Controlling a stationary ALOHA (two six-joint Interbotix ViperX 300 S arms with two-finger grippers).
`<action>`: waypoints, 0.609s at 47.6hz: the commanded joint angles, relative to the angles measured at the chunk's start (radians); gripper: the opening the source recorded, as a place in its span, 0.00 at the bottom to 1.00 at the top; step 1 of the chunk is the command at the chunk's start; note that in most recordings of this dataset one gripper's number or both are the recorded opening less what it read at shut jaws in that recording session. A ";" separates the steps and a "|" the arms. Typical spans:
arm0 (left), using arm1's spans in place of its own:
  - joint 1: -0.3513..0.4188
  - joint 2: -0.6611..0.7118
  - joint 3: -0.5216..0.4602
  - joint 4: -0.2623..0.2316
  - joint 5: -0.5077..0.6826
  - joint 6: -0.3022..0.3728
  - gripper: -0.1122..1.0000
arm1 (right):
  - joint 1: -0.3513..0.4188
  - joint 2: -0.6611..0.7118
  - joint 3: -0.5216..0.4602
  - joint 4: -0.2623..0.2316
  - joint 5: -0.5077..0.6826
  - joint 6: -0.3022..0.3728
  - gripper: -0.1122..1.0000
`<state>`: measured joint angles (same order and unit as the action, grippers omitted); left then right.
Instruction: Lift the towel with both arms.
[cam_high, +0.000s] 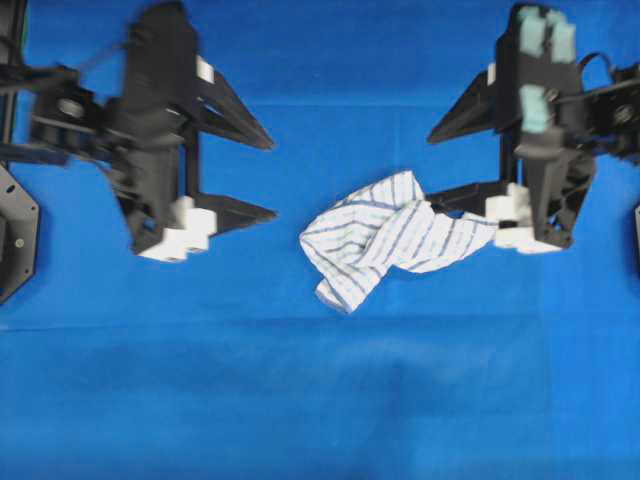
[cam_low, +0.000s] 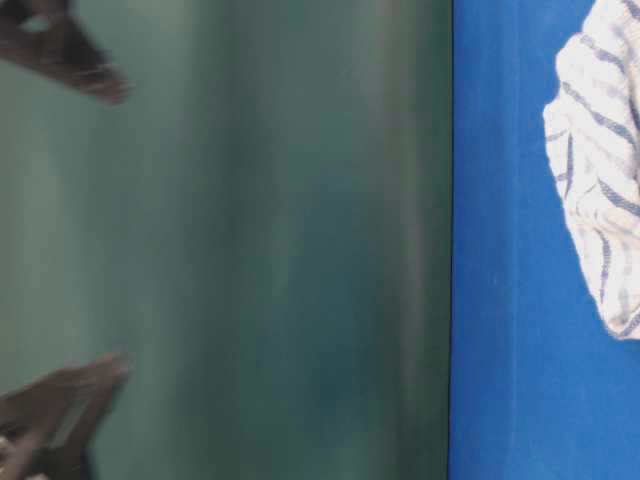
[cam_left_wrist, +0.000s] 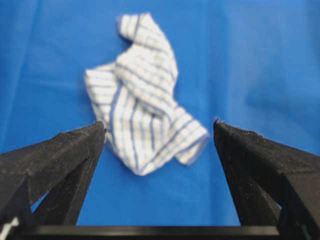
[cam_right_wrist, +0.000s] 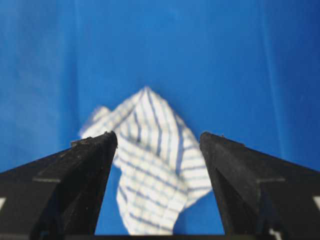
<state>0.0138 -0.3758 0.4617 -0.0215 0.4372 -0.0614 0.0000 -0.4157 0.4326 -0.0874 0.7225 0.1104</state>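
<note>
On blue cover (cam_high: 320, 400): crumpled towel (cam_high: 385, 238), long axis left-right overhead.

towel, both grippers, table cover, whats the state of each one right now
towel: crumpled in a heap, lying on the table cover, not held
left gripper: open, jaws wide, short of the towel, not touching it
right gripper: open, jaws wide, both fingers well above the towel, nothing gripped
table cover: spread flat under the towel
</note>
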 joint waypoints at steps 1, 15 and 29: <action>-0.006 0.032 0.012 0.002 -0.052 0.002 0.93 | 0.005 -0.002 0.040 0.000 -0.037 0.009 0.71; -0.006 0.184 0.091 0.002 -0.199 0.009 0.93 | 0.006 0.080 0.247 0.000 -0.178 0.051 0.71; -0.006 0.379 0.170 0.002 -0.420 0.009 0.93 | 0.014 0.209 0.394 0.002 -0.370 0.077 0.71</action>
<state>0.0107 -0.0276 0.6335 -0.0215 0.0782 -0.0506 0.0107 -0.2255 0.8115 -0.0874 0.4004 0.1825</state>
